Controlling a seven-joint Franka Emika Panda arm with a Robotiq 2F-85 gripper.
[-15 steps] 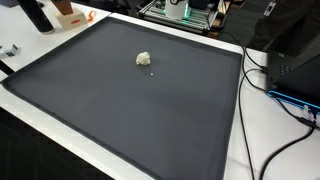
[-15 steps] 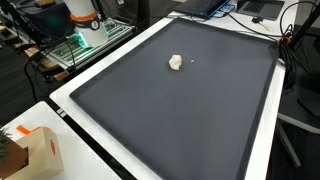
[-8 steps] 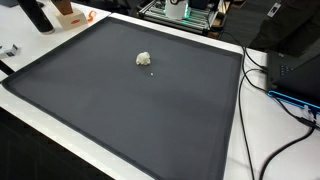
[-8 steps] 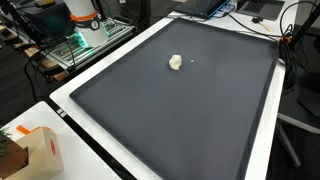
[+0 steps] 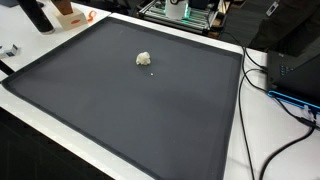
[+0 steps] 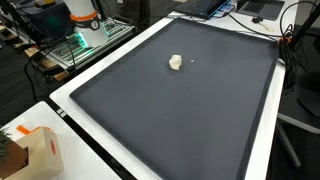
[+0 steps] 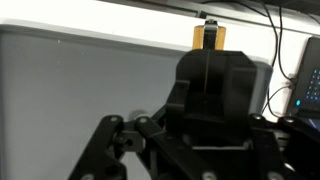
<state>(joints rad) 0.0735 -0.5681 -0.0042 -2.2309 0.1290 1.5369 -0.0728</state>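
A small white crumpled lump (image 5: 144, 59) (image 6: 176, 62) lies on a large dark mat (image 5: 120, 115) (image 6: 190, 125), with a tiny speck (image 5: 151, 71) beside it. The arm and gripper do not appear in either exterior view. In the wrist view the black gripper body (image 7: 210, 105) and its linkages fill the lower frame, over a grey surface. The fingertips show near the top of the picture. An orange-tan object is held between them.
The mat lies on a white table (image 6: 262, 160). An orange-and-tan box (image 6: 38, 150) (image 5: 68, 14) stands near a corner. Black equipment (image 5: 295, 55) and cables (image 5: 248, 120) run along one side. The robot's base with an orange ring (image 6: 82, 18) stands beyond the mat. An orange object (image 7: 208, 37) shows in the wrist view.
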